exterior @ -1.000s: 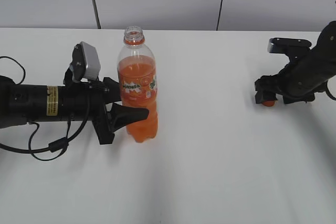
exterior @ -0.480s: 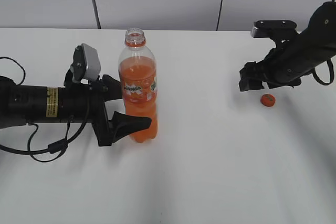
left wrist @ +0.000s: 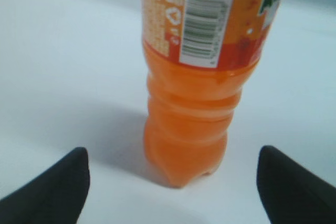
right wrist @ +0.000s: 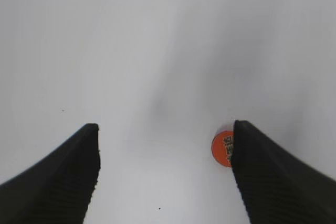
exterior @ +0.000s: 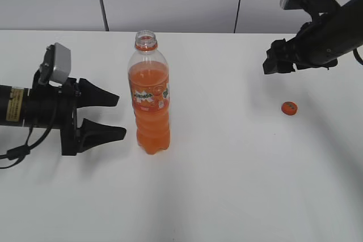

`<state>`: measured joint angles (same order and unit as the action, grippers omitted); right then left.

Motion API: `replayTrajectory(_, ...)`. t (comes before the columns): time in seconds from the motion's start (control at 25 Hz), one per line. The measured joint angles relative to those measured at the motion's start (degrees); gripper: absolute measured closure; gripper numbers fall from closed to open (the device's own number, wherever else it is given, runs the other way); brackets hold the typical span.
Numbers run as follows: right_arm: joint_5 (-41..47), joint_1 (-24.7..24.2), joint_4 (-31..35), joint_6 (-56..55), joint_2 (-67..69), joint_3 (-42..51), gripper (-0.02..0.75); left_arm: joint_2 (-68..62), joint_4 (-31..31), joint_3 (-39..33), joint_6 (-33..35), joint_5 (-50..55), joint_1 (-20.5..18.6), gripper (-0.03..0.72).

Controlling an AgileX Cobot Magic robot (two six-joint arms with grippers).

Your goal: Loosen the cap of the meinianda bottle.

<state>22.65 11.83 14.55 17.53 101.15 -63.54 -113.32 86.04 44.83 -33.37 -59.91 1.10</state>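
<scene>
Orange meinianda bottle (exterior: 150, 96) stands upright, mouth up, cap (exterior: 289, 107) lying apart; both end effectors released, left (exterior: 106, 117), right (exterior: 276, 62)

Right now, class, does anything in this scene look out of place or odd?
Yes: the bottle stands upright with its mouth open, and its cap lies alone on the table, far to the right. Nothing has spilled.
</scene>
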Motion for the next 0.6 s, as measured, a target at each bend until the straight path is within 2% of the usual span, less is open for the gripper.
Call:
replayTrajectory(0.16,0.06,0.0,-1.31,0.66,-3.15,0.0,0.157,3.42,4.08,0.0,-1.48,0.28,-3.78,0.099)
replayTrajectory(0.32,-0.35,0.0,-2.28,0.71,-6.34,0.0,0.156,8.44,5.13,0.0,-1.59,1.06,-6.94,0.099)
replayTrajectory(0.44,-2.74,0.04,-3.47,0.7,-8.65,0.0,0.156,13.45,2.25,0.0,-1.59,3.62,-8.58,0.099)
replayTrajectory(0.6,-6.63,0.04,-5.55,0.75,-11.87,0.0,0.156,20.77,-5.6,0.4,-1.59,11.96,-8.83,0.099)
